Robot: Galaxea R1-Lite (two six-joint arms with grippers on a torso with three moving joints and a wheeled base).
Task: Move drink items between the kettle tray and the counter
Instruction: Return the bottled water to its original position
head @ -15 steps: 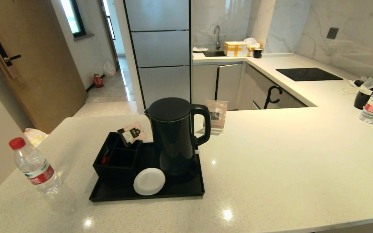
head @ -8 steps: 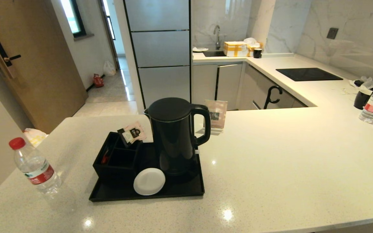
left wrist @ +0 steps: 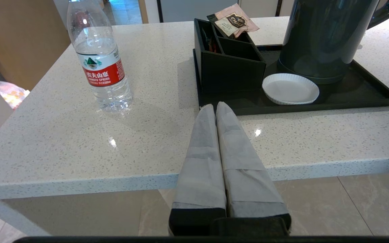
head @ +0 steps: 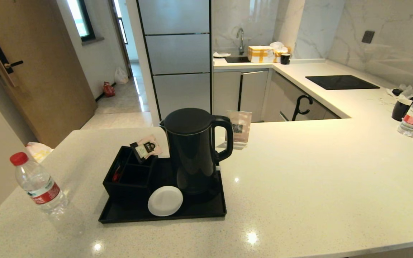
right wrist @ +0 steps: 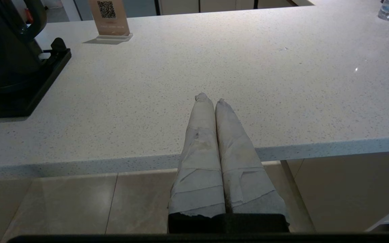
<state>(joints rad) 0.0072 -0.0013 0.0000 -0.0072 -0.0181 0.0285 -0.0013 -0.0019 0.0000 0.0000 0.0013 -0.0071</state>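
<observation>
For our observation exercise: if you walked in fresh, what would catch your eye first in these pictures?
Probably the tall black kettle, standing on the black tray mid-counter, beside a divided box and a white disc. Next, the red-capped water bottle alone on the counter to the tray's left. Both grippers, left and right, sit shut at the counter's near edge.

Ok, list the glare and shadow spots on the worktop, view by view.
Head view: bright lamp reflections on the counter in front of the tray. Left wrist view: glints near the closed left gripper; the water bottle casts a soft shadow. Right wrist view: kettle dark, underlit.
</observation>
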